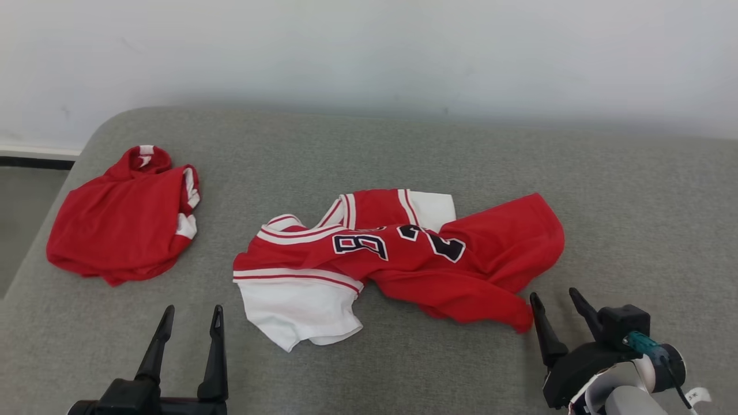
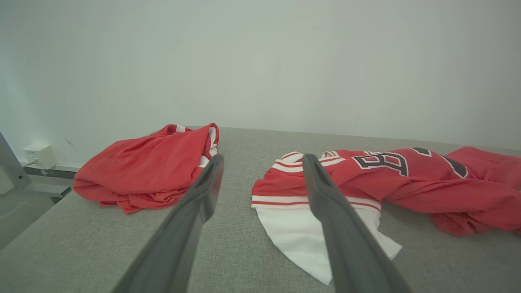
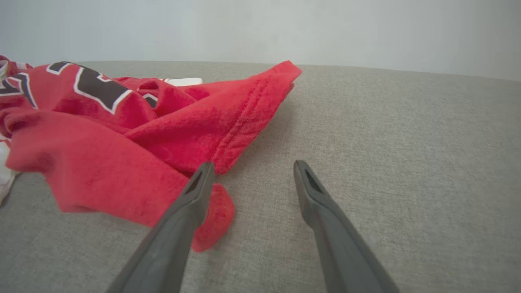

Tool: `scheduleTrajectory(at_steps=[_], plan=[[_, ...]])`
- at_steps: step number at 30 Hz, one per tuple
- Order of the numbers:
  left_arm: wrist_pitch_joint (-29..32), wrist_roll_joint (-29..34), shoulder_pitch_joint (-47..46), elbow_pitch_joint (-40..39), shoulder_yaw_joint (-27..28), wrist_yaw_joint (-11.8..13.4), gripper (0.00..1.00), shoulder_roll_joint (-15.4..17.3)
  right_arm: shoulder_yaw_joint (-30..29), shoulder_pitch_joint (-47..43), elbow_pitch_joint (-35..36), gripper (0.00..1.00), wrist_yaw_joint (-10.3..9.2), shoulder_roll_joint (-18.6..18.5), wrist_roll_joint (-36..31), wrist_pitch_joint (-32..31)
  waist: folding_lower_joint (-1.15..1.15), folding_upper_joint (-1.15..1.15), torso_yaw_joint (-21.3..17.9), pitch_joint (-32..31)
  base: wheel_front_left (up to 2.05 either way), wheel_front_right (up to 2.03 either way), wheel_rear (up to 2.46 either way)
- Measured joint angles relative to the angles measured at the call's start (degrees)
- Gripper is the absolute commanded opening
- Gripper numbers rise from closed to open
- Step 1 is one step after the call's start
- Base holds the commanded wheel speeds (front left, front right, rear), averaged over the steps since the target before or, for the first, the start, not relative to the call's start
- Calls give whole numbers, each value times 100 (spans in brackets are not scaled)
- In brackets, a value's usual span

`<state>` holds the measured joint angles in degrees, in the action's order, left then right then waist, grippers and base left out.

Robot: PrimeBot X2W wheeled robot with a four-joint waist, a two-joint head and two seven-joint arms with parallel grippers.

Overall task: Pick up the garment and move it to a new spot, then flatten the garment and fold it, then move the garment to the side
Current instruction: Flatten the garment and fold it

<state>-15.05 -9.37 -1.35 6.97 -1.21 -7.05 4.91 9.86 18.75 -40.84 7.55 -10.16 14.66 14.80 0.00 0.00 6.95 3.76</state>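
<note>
Honestly, my worry is the grab itself. The crumpled red-and-white mesh jersey with dark numerals [image 1: 398, 259] lies twisted in the middle of the grey upholstered surface [image 1: 461, 155], not yet lifted, its body roped over one white sleeve. Both claws are spread wide and hold nothing. The left gripper [image 1: 193, 311] hovers near that sleeve, and the right gripper [image 1: 554, 295] sits just beside the red hem corner. I cannot tell from the right wrist view whether one finger touches the cloth.

If I close there, I may pinch several folded layers at once, and the jersey would come up as a knot instead of opening. If I go too low, the tips could snag the upholstery.

A second bunched red garment [image 1: 124, 222] rests well to the left, near the surface's rounded edge. Setting the jersey down that way risks tangling the two.
</note>
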Motion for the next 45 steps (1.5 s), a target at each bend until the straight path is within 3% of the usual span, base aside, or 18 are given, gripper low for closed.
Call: scheduleTrajectory(at_steps=[12,13,14,15,26,33,38,44,45], plan=[[0,25,-91,120,0,-11,100,-18,732,422,-1380,100,0,187,437,19,0,0,333,18,0,0,0],[0,33,-91,119,8,-11,100,-16,792,421,-1384,60,0,216,505,29,0,0,341,6,0,0,0],[0,33,-90,119,14,-24,100,-18,849,419,-1383,4,0,231,557,34,0,0,346,-2,0,0,0],[0,33,-88,116,24,-36,100,-16,888,413,-1374,0,0,250,603,34,0,0,342,-7,0,0,0],[0,42,-23,96,119,-37,100,-57,432,-88,-296,0,0,86,779,32,0,0,143,-59,0,0,0],[0,40,25,53,176,-46,100,-103,-346,-669,1224,0,0,-185,506,32,0,0,-127,-61,0,0,0],[0,38,13,56,164,-46,100,-123,-572,-1039,2160,0,0,-300,369,33,0,0,-307,-31,0,0,0],[0,38,-7,62,129,-46,100,-151,-695,-1747,2507,0,0,-189,333,33,0,0,-400,24,0,0,0],[0,38,-7,64,135,-46,100,-154,-702,-1816,2504,15,0,-143,333,32,0,0,-415,29,0,0,0]])
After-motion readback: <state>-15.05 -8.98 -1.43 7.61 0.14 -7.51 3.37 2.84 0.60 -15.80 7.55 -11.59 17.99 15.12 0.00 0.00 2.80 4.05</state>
